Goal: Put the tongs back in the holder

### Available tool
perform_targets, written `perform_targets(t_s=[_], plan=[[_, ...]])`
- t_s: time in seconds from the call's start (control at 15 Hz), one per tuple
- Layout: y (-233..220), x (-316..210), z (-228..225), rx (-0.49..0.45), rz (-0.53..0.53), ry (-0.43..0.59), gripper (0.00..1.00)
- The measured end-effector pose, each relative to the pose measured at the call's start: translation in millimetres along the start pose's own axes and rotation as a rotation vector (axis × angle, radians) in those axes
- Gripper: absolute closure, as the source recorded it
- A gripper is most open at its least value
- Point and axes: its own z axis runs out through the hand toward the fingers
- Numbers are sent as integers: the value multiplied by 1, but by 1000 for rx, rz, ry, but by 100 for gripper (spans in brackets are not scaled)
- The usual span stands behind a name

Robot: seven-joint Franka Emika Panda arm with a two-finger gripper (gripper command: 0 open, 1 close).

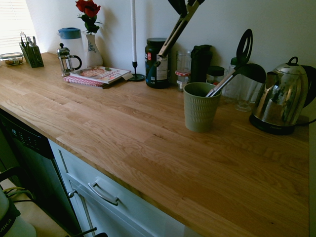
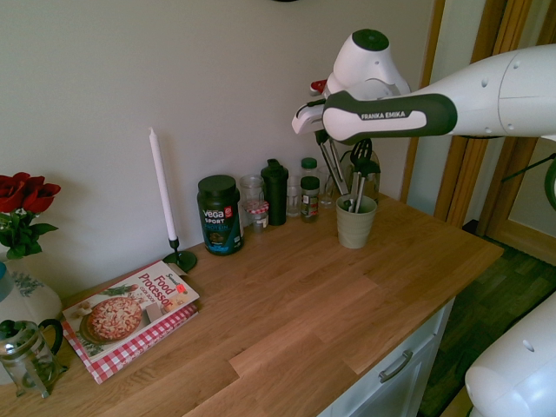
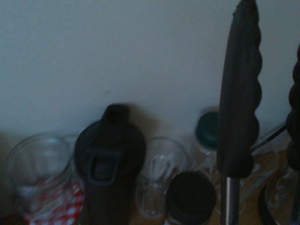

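Above the back of the wooden counter [image 1: 148,143], the hand [image 1: 186,4] holds the tongs [image 1: 174,34] aloft, its fingers clamped together on them at the top edge of the first exterior view. The tongs hang slanted, tips pointing up and joined end down toward a dark supplement tub [image 1: 157,63] against the wall, clear of the counter and of the holder [image 1: 199,106]. In the second exterior view the white arm crosses in front of the hand, so the grip itself is largely hidden there; the thin rods below the arm, above the holder, are probably the tongs.

The holder, a sage-green ribbed cup, stands upright on the counter just in front of a row of jars and glasses. 2 utensils lean in it: one with a black looped head and one with a black ladle-like head, tilted toward the steel kettle [image 1: 279,96] beside it.

Along the wall stand a black shaker bottle [image 1: 200,62], a checked-lid jar [image 1: 182,79] and a white candle [image 1: 133,34] in a dark holder. A cookbook [image 1: 98,75] lies flat near a French press [image 1: 66,59] and a vase of red roses [image 1: 90,34]. A small dark cutlery caddy [image 1: 31,53] sits at the far end.

In the wrist view, 2 dark ridged prongs [image 3: 240,93] rise in front of the blurred jars.
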Motion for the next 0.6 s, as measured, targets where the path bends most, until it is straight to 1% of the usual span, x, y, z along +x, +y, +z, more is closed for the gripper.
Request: perform_targets(t_s=[0.2,0.4,0.47,0.6], plan=[[12,13,22,2,91,156,100],[30,30,30,-5,166,305,100],[31,28,32,-5,176,326,100],[34,16,41,-17,172,333,100]])
